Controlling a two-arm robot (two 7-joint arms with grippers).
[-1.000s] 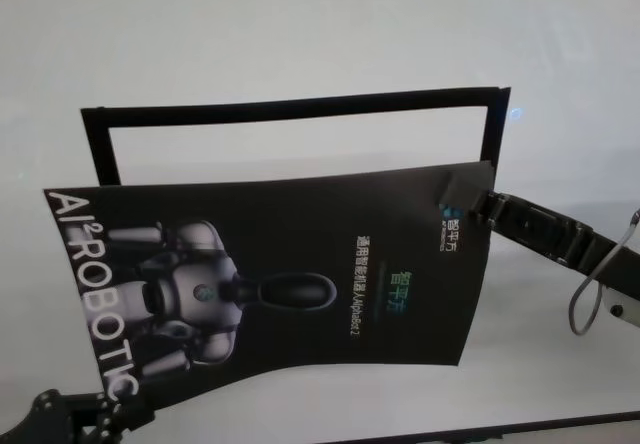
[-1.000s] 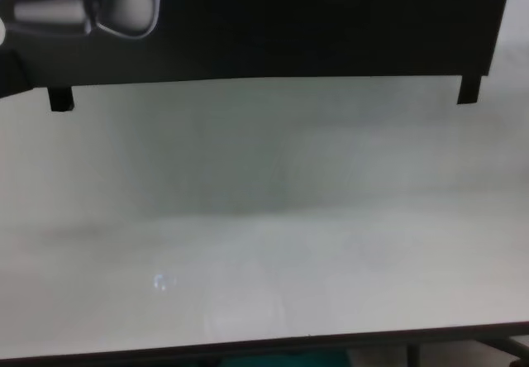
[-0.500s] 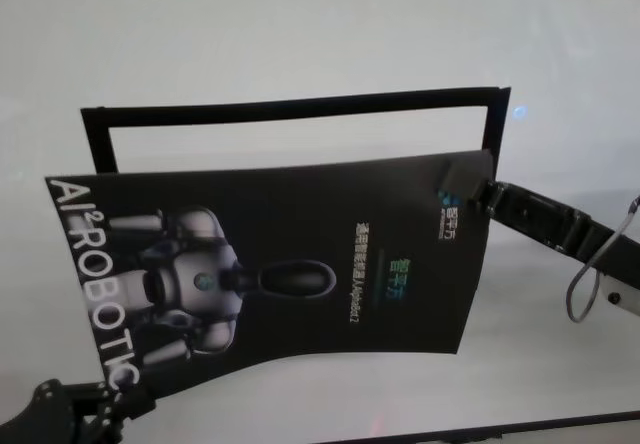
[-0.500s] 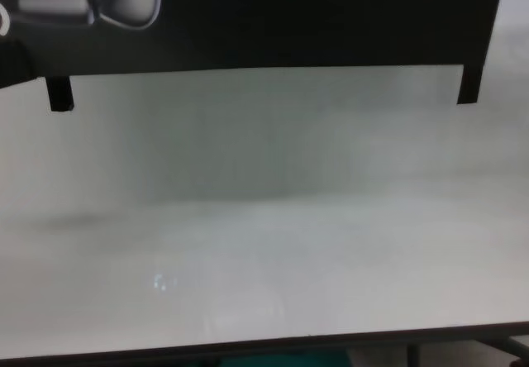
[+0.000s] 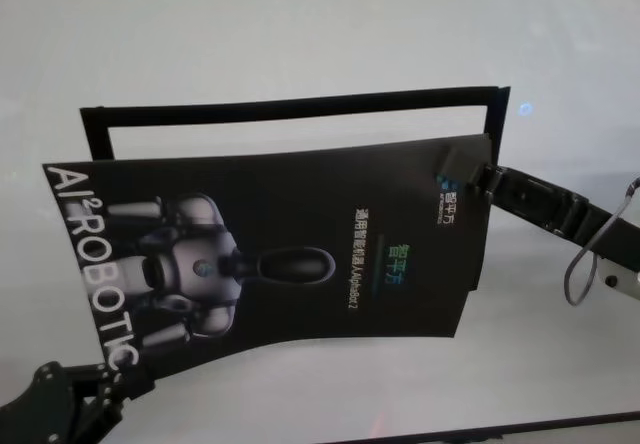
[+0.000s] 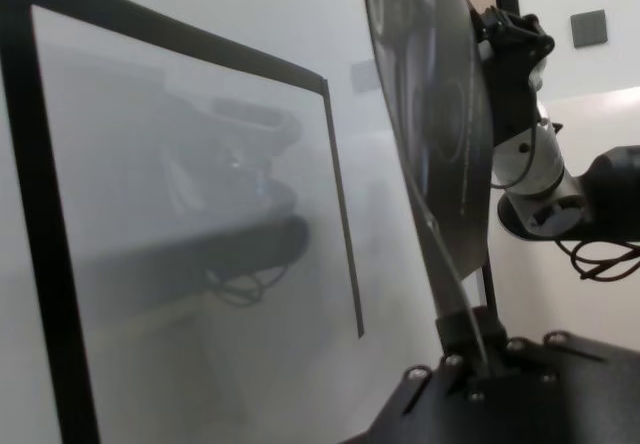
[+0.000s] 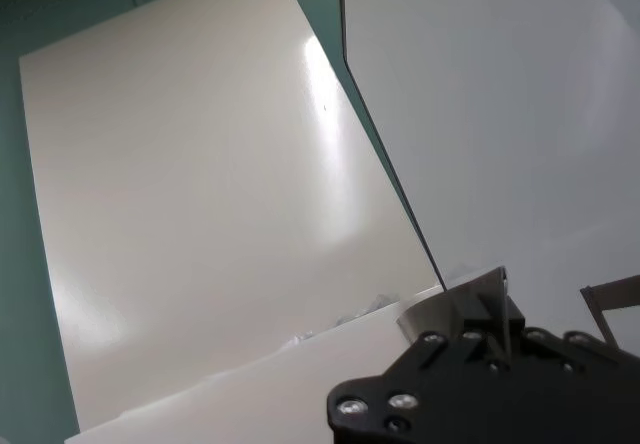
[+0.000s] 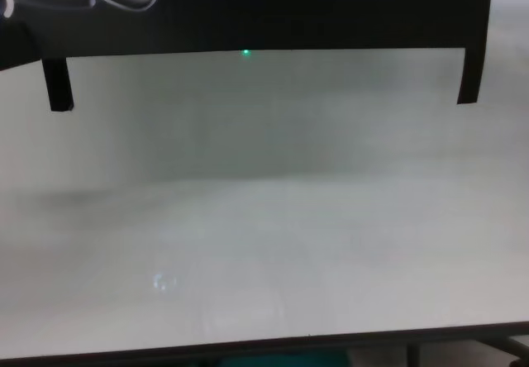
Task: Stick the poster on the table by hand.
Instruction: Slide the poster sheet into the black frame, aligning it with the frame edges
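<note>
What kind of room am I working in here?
Probably a robotics lab or demo space, though little of the room shows. Both grippers hold a poster with a robot picture and "ROBOTIC" lettering above a bare white table marked with a black tape frame.

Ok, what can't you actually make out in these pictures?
- Head view: the poster covers the near part of the black tape frame.
- Head view: the left gripper is cut off by the bottom edge.
- Chest view: only the poster's lower edge shows; of the grippers, only the left one's fingertip.
- Left wrist view: the table is blurred by reflections.
</note>
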